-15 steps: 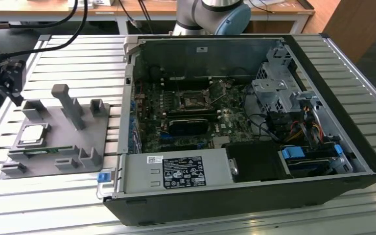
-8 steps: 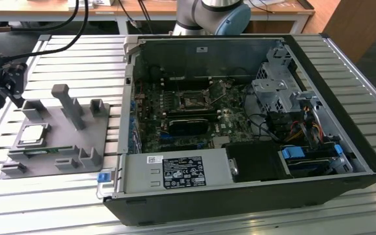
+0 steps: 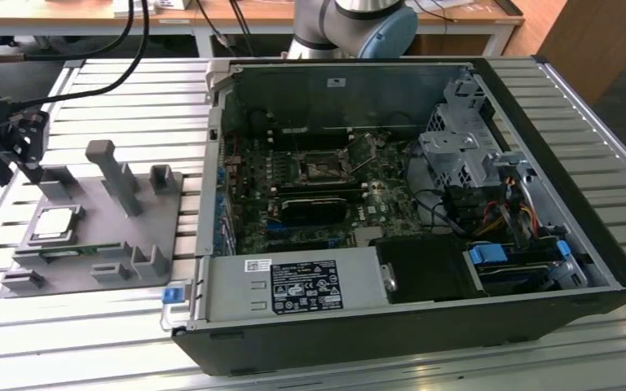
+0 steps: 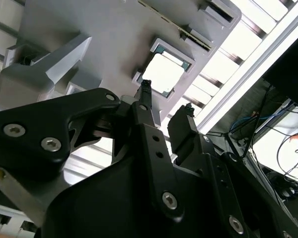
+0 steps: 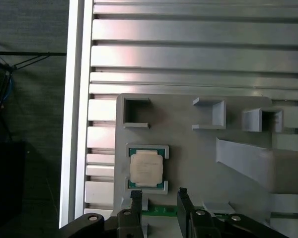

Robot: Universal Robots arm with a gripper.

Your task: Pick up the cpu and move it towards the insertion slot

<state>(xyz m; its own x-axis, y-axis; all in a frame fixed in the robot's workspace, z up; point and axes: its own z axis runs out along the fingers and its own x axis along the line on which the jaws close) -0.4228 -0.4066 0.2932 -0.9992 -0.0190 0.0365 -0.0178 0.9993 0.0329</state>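
Hovering at the exterior view's far left, the gripper (image 3: 14,151) has its two black fingers (image 4: 151,134) moderately apart, with nothing between them and touching nothing. Just beyond the fingertips in both wrist views, the cpu (image 5: 146,168) lies flat in a square nest on the grey fixture (image 3: 101,232), silvery top up. Farther toward the exterior view's centre, inside the open computer case (image 3: 400,326), the insertion slot (image 3: 322,169) sits on the motherboard (image 3: 291,216), well apart from the chip.
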